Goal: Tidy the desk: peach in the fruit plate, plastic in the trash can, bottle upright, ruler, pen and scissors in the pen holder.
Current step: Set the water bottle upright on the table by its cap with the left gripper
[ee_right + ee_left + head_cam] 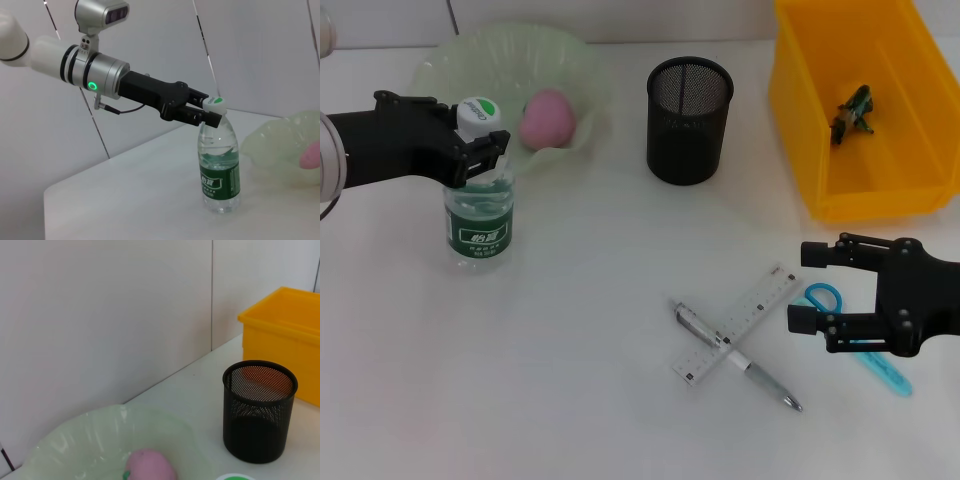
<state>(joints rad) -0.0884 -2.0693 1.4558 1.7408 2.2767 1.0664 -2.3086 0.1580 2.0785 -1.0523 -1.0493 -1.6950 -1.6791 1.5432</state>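
Head view: peach (548,118) plated, plastic (853,112) binned, left gripper (483,150) clamping upright bottle (478,215); ruler (737,323), pen (737,357), scissors (860,340) remain beneath wide-open right gripper (808,287).

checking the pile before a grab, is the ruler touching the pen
Touching. In the head view the ruler lies straight across the pen, overlapping it mid-length with no gap.
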